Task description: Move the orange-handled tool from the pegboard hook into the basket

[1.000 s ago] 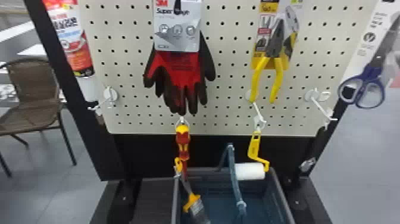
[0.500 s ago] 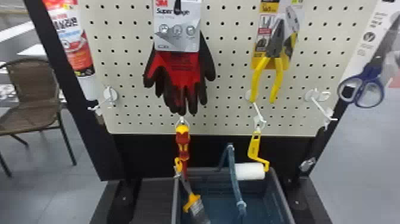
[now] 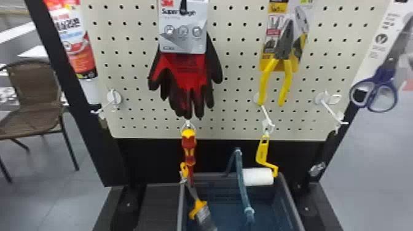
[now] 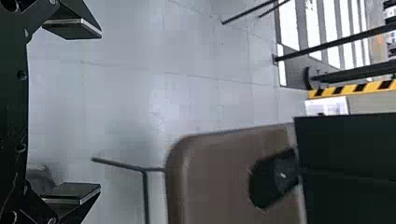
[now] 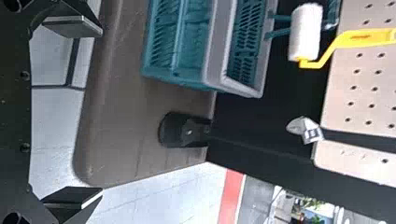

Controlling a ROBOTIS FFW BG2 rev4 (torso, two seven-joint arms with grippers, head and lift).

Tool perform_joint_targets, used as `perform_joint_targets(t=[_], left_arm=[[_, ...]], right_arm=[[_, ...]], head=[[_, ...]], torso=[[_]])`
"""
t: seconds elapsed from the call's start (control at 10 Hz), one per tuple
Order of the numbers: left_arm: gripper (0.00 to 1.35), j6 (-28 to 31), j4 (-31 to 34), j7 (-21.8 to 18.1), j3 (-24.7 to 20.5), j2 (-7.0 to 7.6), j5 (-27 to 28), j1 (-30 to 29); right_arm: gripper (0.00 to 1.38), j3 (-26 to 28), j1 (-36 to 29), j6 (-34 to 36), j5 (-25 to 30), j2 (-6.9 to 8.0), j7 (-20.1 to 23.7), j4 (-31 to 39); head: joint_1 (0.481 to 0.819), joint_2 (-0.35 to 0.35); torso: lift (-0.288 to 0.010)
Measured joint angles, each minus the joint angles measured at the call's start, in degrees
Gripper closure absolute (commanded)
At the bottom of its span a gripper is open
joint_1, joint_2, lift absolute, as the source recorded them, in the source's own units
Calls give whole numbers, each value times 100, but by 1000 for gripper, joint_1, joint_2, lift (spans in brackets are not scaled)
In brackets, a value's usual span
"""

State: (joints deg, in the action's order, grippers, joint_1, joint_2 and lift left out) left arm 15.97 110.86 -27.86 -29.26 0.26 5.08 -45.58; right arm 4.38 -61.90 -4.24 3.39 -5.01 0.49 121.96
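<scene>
On a hook under the gloves hangs a red-and-yellow screwdriver (image 3: 189,146). Nearer the camera, a brush with an orange-yellow grip end and band (image 3: 199,207) hangs tilted, overlapping the screwdriver's lower end and the left side of the basket (image 3: 292,206). Which of the two is the orange-handled tool I cannot tell. The right wrist view shows the basket (image 5: 233,87) standing upright, away from my right gripper (image 5: 101,112), which is open with nothing between its fingers. My left gripper (image 4: 100,110) stands open over floor and a brown base, holding nothing.
The pegboard (image 3: 239,76) carries gloves (image 3: 187,76), yellow-handled pliers (image 3: 275,80) and bare hooks. A paint roller (image 3: 258,176) hangs over the basket's back edge, beside the raised basket handle (image 3: 242,187). Scissors (image 3: 375,92) hang at the right; a chair (image 3: 33,95) stands left.
</scene>
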Motion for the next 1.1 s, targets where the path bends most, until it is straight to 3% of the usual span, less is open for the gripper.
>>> perform_joint_targets(t=[0.2,0.4,0.6,0.8,1.0,1.1], left_arm=[[148,-17,-113,-180,-50,0,234,195],[140,-171,-400,-134,245,0,242,579],[154,-388,-388,-11,471,0,110,721],[180,-427,-289,139,554,0,85,683],[200,-347,-115,467,723,0,-67,492],[200,-327,-45,593,799,0,-188,359]], right_arm=[[99,6,63,-3,-32,-33,-36,41],[99,19,219,-182,-249,-40,-233,27],[99,-180,393,-406,-616,99,-274,5],[98,-349,393,-592,-637,426,-448,-183],[98,-343,294,-484,-576,475,-475,-92],[98,-347,276,-402,-602,391,-498,-27]], head=[[549,0],[549,0],[549,0],[549,0],[549,0],[549,0]], torso=[[-100],[-100],[-100],[-100],[-100],[-100]])
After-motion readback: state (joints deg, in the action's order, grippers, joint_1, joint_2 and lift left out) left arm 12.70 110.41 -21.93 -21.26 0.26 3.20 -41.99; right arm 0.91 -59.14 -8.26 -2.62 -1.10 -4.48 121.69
